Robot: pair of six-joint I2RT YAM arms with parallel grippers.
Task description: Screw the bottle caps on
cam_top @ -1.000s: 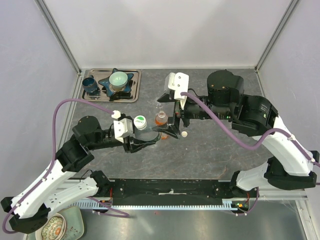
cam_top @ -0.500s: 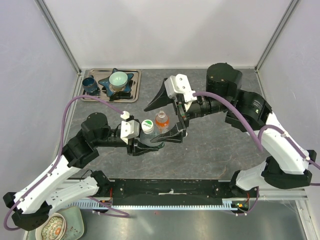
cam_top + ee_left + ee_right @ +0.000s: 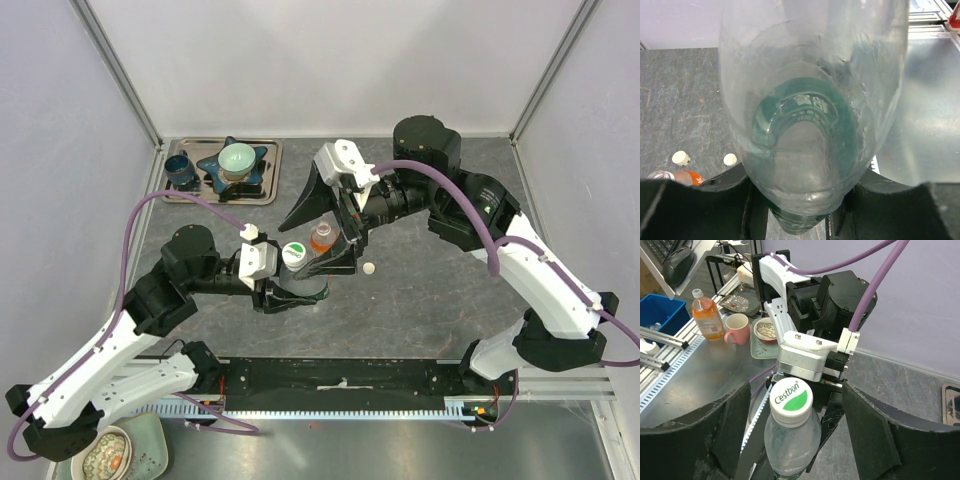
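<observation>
**Capped bottle held at the centre of the counter**

The green-tinted bottle [image 3: 296, 283] is grasped around its body by the jaws of the left gripper [image 3: 290, 292] and is held upright over the middle of the counter [image 3: 430, 300]. A white cap with a green logo [image 3: 791, 401] sits on its neck. The jaws of the right gripper [image 3: 300, 245] are released, with 1 finger on each side of this cap and a gap on both sides. The orange bottle [image 3: 321, 237] stands just beside the held bottle. In the left wrist view, a 1st loose cap [image 3: 681, 158] and a 2nd loose cap [image 3: 730, 159] lie on the counter near the orange bottle.
</observation>
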